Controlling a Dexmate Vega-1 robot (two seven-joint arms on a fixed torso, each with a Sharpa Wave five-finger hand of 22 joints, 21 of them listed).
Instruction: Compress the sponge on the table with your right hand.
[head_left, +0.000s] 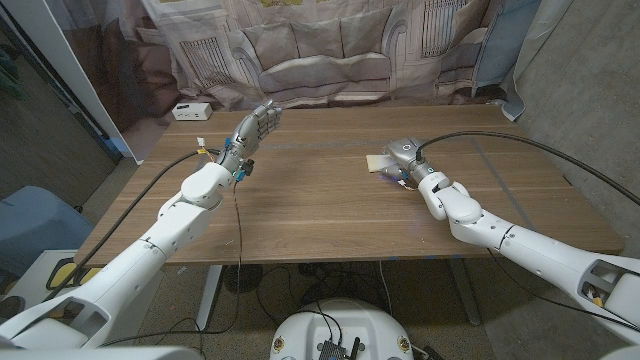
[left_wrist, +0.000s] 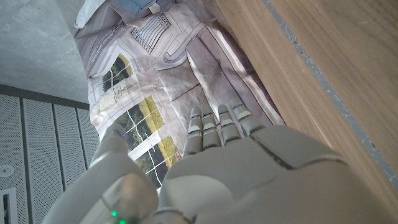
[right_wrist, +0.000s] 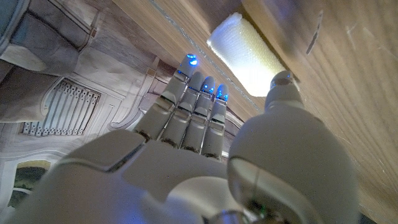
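Observation:
A pale yellow sponge lies on the wooden table, right of the middle. My right hand is right beside it, partly over its near end, fingers stretched out and holding nothing. In the right wrist view the straight fingers reach alongside the sponge, and the thumb tip sits at the sponge's end; I cannot tell whether it touches. My left hand is raised over the far left of the table, its fingers straight and close together, holding nothing.
A small white box stands on the table's far left corner. A printed curtain hangs behind the table. A thin black cable hangs from my left wrist across the table's left part.

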